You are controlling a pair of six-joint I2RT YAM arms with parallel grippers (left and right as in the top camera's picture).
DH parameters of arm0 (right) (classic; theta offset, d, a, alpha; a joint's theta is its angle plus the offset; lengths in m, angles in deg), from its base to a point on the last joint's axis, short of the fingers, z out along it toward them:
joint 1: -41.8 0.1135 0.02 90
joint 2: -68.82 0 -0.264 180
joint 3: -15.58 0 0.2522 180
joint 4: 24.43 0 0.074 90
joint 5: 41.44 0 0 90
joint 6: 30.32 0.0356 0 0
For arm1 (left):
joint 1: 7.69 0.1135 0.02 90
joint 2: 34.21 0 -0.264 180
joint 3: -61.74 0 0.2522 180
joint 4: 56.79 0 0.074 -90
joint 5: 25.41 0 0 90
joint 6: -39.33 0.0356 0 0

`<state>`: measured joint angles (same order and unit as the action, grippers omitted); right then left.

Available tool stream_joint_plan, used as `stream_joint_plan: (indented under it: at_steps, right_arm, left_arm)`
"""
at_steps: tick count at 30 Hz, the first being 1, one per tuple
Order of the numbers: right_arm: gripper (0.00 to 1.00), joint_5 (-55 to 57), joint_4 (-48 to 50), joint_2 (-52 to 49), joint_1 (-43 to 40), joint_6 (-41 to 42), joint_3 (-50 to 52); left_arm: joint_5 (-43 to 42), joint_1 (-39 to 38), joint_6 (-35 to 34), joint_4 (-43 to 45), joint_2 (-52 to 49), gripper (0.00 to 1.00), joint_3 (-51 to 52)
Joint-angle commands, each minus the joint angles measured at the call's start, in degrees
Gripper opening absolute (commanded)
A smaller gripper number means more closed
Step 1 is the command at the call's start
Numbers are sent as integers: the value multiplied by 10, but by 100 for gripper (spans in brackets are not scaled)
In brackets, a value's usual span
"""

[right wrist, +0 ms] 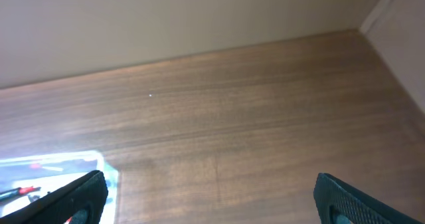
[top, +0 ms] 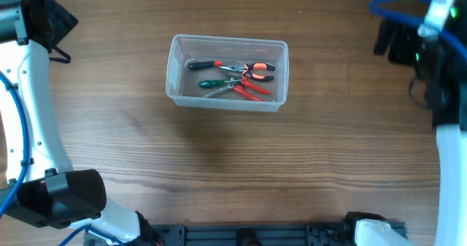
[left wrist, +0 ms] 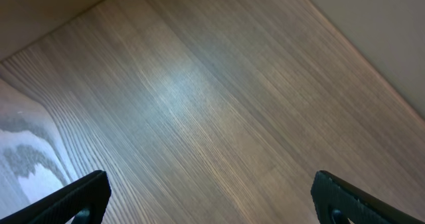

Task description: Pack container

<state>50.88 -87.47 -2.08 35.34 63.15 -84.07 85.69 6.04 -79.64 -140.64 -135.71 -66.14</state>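
The clear plastic container (top: 177, 71) stands on the wooden table, slightly left of centre in the overhead view. Inside it lie several hand tools: orange-handled pliers (top: 257, 71), red-handled pliers (top: 252, 90), a green-handled screwdriver (top: 212, 82) and a black and red screwdriver (top: 204, 64). A corner of the container (right wrist: 99, 163) shows at the lower left of the right wrist view. My left gripper (left wrist: 211, 201) is open and empty over bare wood at the far left. My right gripper (right wrist: 211, 201) is open and empty at the far right, away from the container.
The left arm (top: 33, 129) runs along the table's left side and the right arm (top: 449, 129) along its right side. A pale wall (right wrist: 166, 18) borders the table's far edge.
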Motion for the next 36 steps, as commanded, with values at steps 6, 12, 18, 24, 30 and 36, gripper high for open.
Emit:
stream_joint_plan:
  at_steps: [6, 12, 18, 24, 30, 36]
  right_arm:
    - [100, 20, 185, 342, 3, -2, 331]
    - [100, -16, 319, 538, 3, 40, 585]
    - [100, -40, 317, 634, 3, 67, 700]
    - [100, -96, 317, 689, 3, 78, 764]
    - [100, -110, 320, 708, 10, 115, 794]
    - [100, -108, 321, 708, 10, 116, 795]
  left_arm:
    - [-1, 3, 2, 0, 2, 100, -5]
    - [-1, 3, 3, 0, 2, 100, -5]
    - [-1, 3, 3, 0, 2, 100, -5]
    - [-1, 3, 3, 0, 2, 100, -5]
    - [-1, 3, 3, 0, 2, 100, -5]
    - [-1, 3, 3, 0, 2, 100, -5]
